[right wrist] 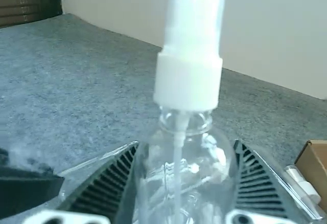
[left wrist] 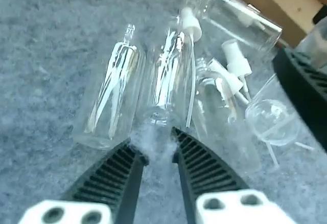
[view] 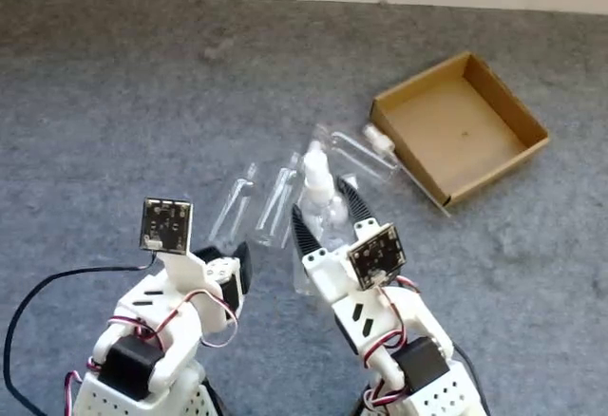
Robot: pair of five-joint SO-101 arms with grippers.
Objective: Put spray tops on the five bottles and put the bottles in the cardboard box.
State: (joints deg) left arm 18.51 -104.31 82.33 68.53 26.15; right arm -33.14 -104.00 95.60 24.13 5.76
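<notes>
The right fingers [right wrist: 102, 183] clamp an upright bottle [right wrist: 186, 178] near the middle of the surface, its spray top [right wrist: 189, 81] sitting on the neck. The left fingers [left wrist: 120, 173], narrowly parted and empty, point at the lying bottles [left wrist: 110, 101]. Best to check the top sits square, then lift clear of them toward the cardboard box [view: 461, 126], far right.
</notes>
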